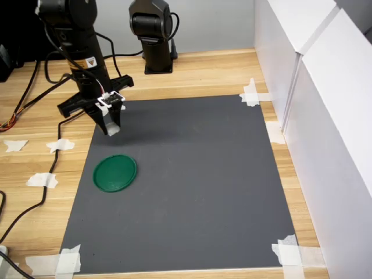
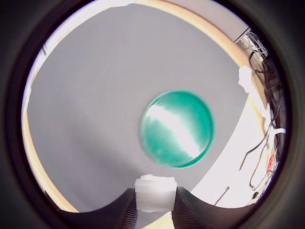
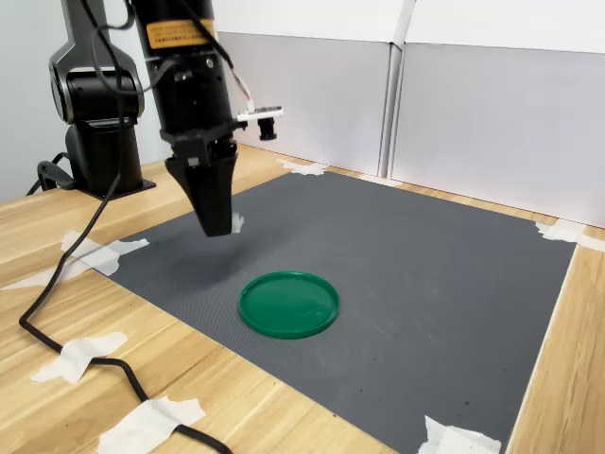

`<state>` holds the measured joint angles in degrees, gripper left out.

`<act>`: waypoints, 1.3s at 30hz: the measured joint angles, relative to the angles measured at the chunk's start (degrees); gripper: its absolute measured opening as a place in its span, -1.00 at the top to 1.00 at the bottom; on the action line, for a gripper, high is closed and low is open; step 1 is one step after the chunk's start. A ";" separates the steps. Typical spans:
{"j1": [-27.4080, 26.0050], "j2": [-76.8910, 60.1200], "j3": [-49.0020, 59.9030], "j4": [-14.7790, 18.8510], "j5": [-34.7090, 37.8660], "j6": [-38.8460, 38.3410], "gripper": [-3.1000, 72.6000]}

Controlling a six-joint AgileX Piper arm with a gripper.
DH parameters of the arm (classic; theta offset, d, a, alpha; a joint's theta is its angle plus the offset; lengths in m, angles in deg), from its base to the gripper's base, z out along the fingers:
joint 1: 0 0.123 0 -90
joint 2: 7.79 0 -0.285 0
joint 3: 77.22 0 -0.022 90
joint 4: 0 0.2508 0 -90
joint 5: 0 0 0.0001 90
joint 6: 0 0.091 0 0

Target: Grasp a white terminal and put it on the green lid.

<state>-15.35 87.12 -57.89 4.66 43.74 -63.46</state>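
— Where's the terminal?

— I see the tiny white plastic block of a terminal (image 2: pixel 155 193) pinched between my closed fingers (image 2: pixel 123 210), lifted clear of the dark grey mat (image 1: pixel 197 186). The grasp looks done; the placing is left.

— And the lid?

— The flat round dark-green plastic lid (image 3: pixel 288 304) lies bare on the mat, near the gripper (image 3: pixel 218 222) but not under it.

— Anything unclear?

— In the second exterior view the fingers nearly hide the terminal. The first exterior view and the wrist view show it more clearly.
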 joint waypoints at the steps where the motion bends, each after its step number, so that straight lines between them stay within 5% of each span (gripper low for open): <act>1: 0.00 0.00 -1.40 0.22 0.35 0.24 0.21; 10: 0.00 6.86 -9.88 0.64 3.88 5.18 0.21; 19: 3.89 12.49 -10.18 -3.12 3.15 7.73 0.21; 34: 4.20 15.06 -10.38 -3.61 -0.67 9.59 0.21; 39: 4.20 16.48 -10.52 -3.55 -0.88 9.59 0.02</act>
<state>-11.14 103.60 -68.41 1.11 42.86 -53.87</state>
